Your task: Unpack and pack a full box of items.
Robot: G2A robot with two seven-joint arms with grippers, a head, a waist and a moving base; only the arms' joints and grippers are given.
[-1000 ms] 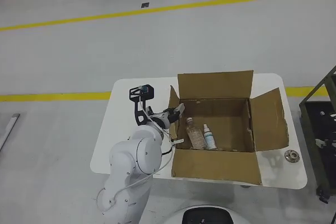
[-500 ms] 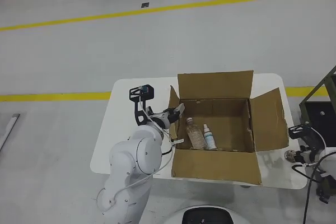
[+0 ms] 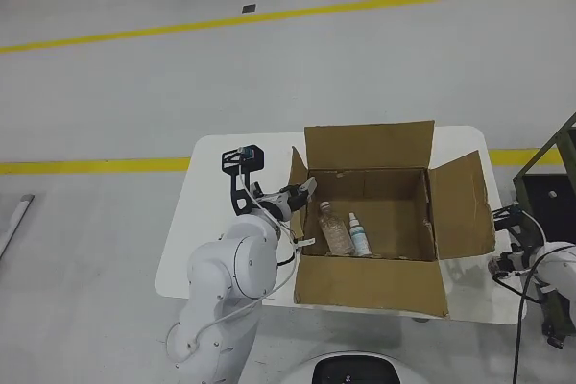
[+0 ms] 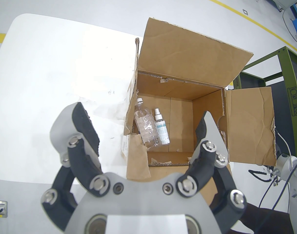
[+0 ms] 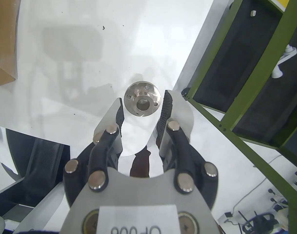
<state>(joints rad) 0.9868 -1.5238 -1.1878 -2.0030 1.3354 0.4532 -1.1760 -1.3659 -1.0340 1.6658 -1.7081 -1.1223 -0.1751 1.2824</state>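
- Flange (image 5: 142, 102), round metal, lay on the surface (image 5: 94, 25) between the right hand's (image 5: 143, 98) slightly parted fingers, ungripped.
- Left hand (image 4: 142, 110) hung wide open and empty over the open box's (image 4: 187, 57) left wall.
- Clear bottle (image 4: 144, 127) and spray bottle (image 4: 161, 129) lay inside it.

The white left arm (image 3: 235, 278) is folded at the elbow, with the forearm lifted. Its wrist is turned so that the left gripper (image 4: 144, 120), made of silver metal with black padded fingers (image 4: 86, 122), looks obliquely downward. Its jaws stand wide apart and hold nothing. The white right arm (image 3: 568, 269) is low at the robot's right side. The right gripper (image 5: 143, 103), of the same silver metal, points obliquely down. Its black ribbed fingers (image 5: 163, 113) are parted only moderately and do not press on anything.
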